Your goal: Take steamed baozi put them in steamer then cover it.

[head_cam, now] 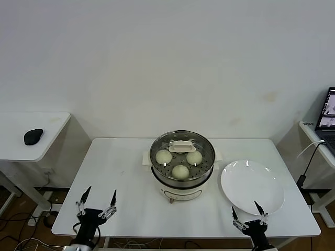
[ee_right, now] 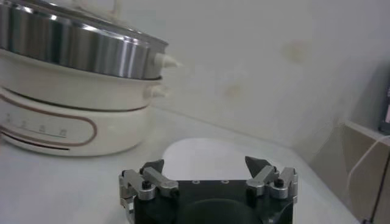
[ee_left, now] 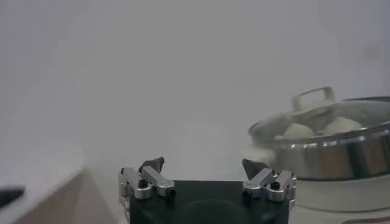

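Three steamed baozi (head_cam: 180,170) showed in the steamer (head_cam: 182,180) mid-table, cover (head_cam: 182,148) seated on top; a fourth was perhaps hidden beneath its handle. Cover judged rigid, breakable; hold by handle. Left gripper (head_cam: 97,201) and right gripper (head_cam: 250,213) spread, empty, at near edge. White plate (head_cam: 252,186) beside; nothing obstructing.

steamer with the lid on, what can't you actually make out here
- Fourth bun: head view shows three baozi in the steamer; the cover handle may hide another.
- Left wrist view: steamer cut off by the edge.
- Right wrist view: steamer wall hides the contents.
- Control markings: too small.
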Controlling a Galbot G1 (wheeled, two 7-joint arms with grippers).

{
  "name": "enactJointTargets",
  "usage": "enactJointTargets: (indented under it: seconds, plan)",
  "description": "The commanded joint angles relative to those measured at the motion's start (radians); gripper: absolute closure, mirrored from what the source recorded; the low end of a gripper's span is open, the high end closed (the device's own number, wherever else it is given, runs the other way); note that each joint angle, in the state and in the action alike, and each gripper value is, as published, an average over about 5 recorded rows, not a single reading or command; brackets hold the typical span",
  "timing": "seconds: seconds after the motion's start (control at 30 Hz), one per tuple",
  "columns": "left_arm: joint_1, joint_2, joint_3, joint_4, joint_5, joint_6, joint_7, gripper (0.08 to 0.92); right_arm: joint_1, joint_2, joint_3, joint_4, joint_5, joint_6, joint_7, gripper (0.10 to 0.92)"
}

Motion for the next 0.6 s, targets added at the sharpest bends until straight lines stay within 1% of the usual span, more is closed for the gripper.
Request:
enactJointTargets:
  seconds: [0.03,0.6]
  plan:
    - [0.094,-0.017,-0.067,0.088,-0.209,-0.118,0.008,0.177,-0.008,-0.013,-0.050,0.024,0.014,0.001,0.000,0.203]
    - [0.083,-0.027,-0.042,0.108,-0.171,-0.118,0.022,0.177,-0.040,-0.007,-0.080,0.075,0.033,-0.015,-0.006,0.203]
